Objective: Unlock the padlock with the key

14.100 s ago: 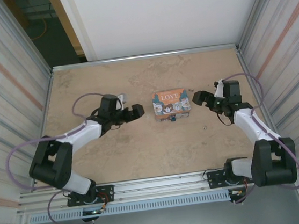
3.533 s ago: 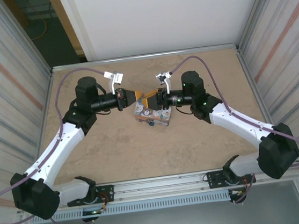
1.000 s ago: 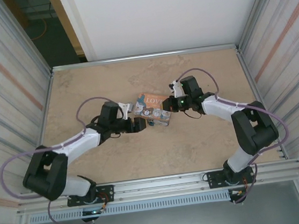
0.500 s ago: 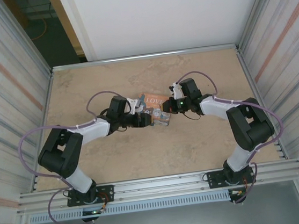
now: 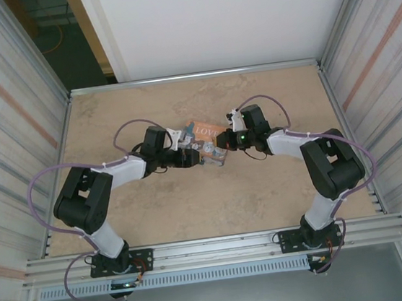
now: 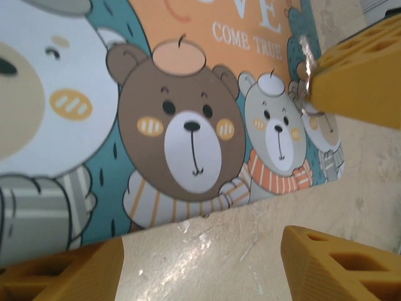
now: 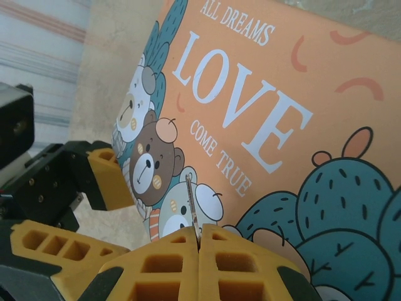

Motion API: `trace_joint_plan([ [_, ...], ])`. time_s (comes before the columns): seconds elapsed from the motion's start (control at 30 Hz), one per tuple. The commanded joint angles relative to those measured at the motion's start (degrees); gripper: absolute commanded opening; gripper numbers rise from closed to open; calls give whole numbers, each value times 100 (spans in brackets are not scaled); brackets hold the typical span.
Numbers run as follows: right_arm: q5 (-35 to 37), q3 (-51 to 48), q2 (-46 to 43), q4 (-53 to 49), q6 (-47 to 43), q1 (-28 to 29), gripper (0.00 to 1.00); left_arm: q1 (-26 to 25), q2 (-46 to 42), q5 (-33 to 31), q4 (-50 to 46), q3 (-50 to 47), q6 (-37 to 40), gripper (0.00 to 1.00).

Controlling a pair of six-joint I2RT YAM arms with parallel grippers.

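The orange "LOVE" tin [image 5: 203, 130] lies mid-table, its bear-picture lid [image 6: 188, 94] close in front of my left wrist camera. My left gripper [image 5: 193, 156] stands open at the tin's left edge, its yellow fingers [image 6: 338, 263] low over the table with bare tabletop between them. My right gripper [image 5: 222, 141] is shut on the key [image 7: 192, 200]. The thin silvery blade sticks out over the lid [image 7: 263, 119]. The left wrist view shows that key [image 6: 305, 59] at the tip of the right gripper's finger [image 6: 357, 75]. The padlock is hidden.
The beige table [image 5: 193, 209] is boxed in by ribbed metal walls [image 5: 11, 143] on both sides and a white panel [image 5: 208, 19] behind. An aluminium rail [image 5: 212, 247] runs along the near edge by the arm bases.
My left gripper has slid right along the table up to the tin's left edge. The right gripper has moved well left over the lid and closed on the key.
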Motion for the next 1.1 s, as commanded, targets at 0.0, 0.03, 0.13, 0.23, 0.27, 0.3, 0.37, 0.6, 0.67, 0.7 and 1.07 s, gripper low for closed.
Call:
trace_joint_plan([
  [0.0, 220, 61, 391, -195, 160, 62, 0, 6, -212, -146, 73, -198, 214, 68],
  [0.03, 238, 83, 411, -174, 177, 71, 0, 8, -222, -164, 111, -237, 206, 68],
  [0.13, 266, 94, 438, -73, 252, 88, 0, 0, -225, -245, 245, -304, 220, 68],
  [0.23, 319, 146, 445, -111, 239, 97, 0, -59, -224, -445, 401, -388, 274, 68],
  [0.27, 334, 170, 451, -137, 227, 106, 0, -114, -236, -551, 449, -417, 314, 68],
  [0.3, 357, 188, 455, -162, 217, 113, 0, -184, -252, -748, 506, -454, 357, 68],
  [0.37, 382, 228, 455, -219, 184, 123, 0, -329, -267, -1041, 629, -520, 448, 68],
  [0.6, 538, 324, 488, -394, 130, 212, 0, -639, -91, -1644, 997, -573, 508, 69],
  [0.67, 594, 352, 477, -468, 90, 233, 0, -642, -26, -1728, 1130, -576, 455, 69],
  [0.7, 608, 365, 473, -520, 69, 238, 0, -642, 11, -1743, 1175, -561, 439, 69],
  [1.07, 641, 429, 545, -572, 59, 290, 0, -655, 515, -1607, 1186, -235, 452, 63],
])
